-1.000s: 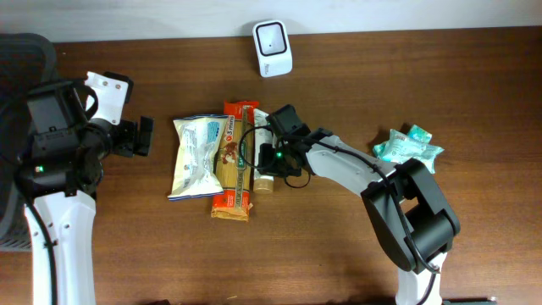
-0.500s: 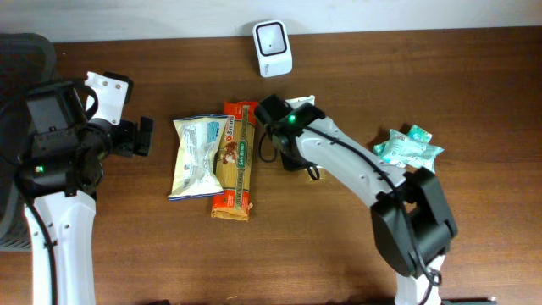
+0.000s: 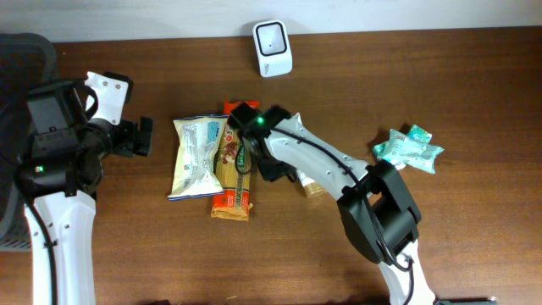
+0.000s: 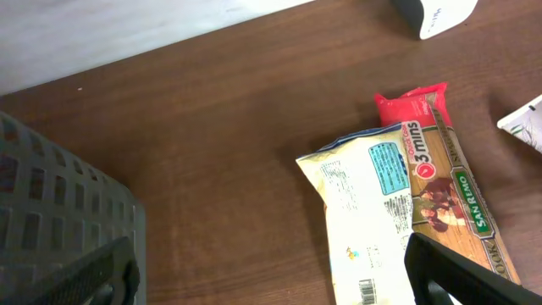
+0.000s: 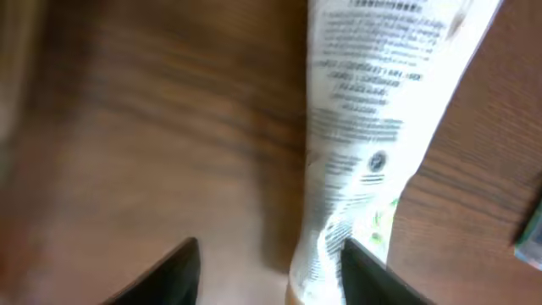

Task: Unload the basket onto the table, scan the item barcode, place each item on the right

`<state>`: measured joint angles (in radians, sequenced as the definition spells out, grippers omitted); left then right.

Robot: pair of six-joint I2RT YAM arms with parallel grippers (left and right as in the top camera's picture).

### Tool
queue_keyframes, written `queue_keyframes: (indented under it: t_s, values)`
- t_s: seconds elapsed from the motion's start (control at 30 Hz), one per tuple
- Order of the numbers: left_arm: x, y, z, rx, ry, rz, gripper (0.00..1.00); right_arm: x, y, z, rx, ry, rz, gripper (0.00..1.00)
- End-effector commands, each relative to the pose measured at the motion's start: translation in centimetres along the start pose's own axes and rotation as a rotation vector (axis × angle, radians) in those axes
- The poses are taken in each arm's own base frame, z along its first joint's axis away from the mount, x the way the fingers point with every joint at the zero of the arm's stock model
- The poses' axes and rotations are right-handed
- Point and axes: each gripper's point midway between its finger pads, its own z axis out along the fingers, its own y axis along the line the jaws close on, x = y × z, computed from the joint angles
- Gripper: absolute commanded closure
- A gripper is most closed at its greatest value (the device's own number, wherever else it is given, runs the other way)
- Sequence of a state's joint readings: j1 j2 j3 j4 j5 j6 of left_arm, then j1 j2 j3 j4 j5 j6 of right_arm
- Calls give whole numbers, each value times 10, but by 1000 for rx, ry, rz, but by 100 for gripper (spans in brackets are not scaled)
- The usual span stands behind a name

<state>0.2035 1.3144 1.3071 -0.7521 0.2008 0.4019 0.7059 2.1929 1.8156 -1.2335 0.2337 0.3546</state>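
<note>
Under both sets of jaws, a dark brown wooden table. On the left gripper, jaws spread to the full, nothing between them. On the right gripper, jaws parted too, pinching nothing.

Ahead of the left jaws and a little to their right, a cream foil snack bag, lying flat. Touching its far side and partly under it, a long red-and-brown printed packet. Well apart from both sets of jaws, a crumpled teal plastic packet. Far ahead of the left jaws and off to their right, by the table's back edge, a small white box-shaped barcode scanner.

Flat on the wood, a white printed tube with a tan cap. Narrower end in between the right jaws, just beside one finger. The rest stretching away ahead of them, well apart from the scanner.
</note>
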Motion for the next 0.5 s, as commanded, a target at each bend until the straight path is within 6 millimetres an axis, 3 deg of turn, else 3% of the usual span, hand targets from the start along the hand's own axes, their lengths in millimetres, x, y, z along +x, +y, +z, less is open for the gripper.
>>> queue_keyframes:
  t_s: [0.0, 0.03, 0.1, 0.17, 0.33, 0.47]
  values:
    - [-3, 1, -5, -8, -14, 17, 1, -6, 27, -35, -182, -8, -66, 44]
    - [-3, 1, -5, -7, -14, 17, 1, -1, 37, -38, -241, 12, -83, 44]
    - [-3, 1, -5, -8, -14, 17, 1, 13, 52, -38, -334, 76, -91, 57]
    - [-3, 1, -5, -8, -14, 17, 1, 25, 56, -29, -353, 132, -66, 58]
    - [-3, 1, -5, -8, -14, 17, 1, 48, 33, 4, -319, 252, 20, 58]
    - [-3, 1, -5, -8, -14, 17, 1, 46, 2, 17, -318, 284, 106, 58]
